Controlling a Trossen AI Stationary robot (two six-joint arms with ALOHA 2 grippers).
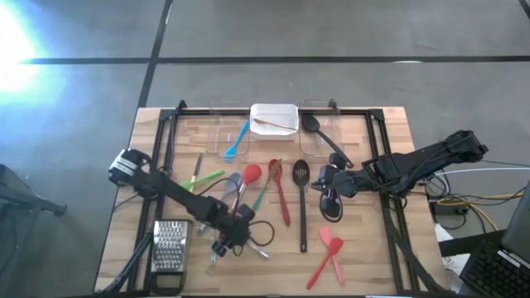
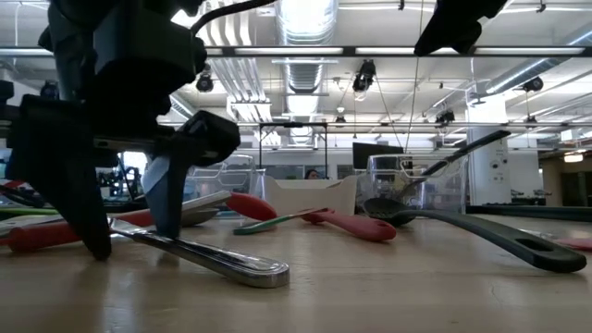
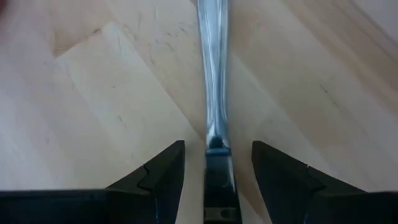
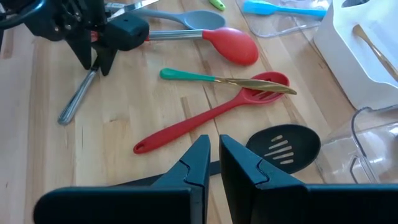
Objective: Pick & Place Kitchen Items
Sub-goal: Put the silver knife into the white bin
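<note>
My left gripper (image 3: 217,165) is open and points down at the table near its front edge (image 1: 225,242). Its fingertips stand low on either side of a metal utensil's handle (image 3: 213,74), with a gap on each side. The handle lies flat on the wood (image 2: 213,262) and also shows in the right wrist view (image 4: 74,102). My right gripper (image 4: 214,163) is shut and empty, raised above the table right of centre (image 1: 325,186). A black slotted spoon (image 4: 283,146) lies below it. Red, green, grey and blue utensils lie around the middle.
A white container (image 1: 274,118) and clear bins stand at the far edge, one with a blue spoon (image 1: 238,141), one with a black ladle (image 1: 319,132). A metal grater (image 1: 168,247) lies front left. Two red spatulas (image 1: 327,257) lie front right. A red slotted spatula (image 4: 205,118) lies mid-table.
</note>
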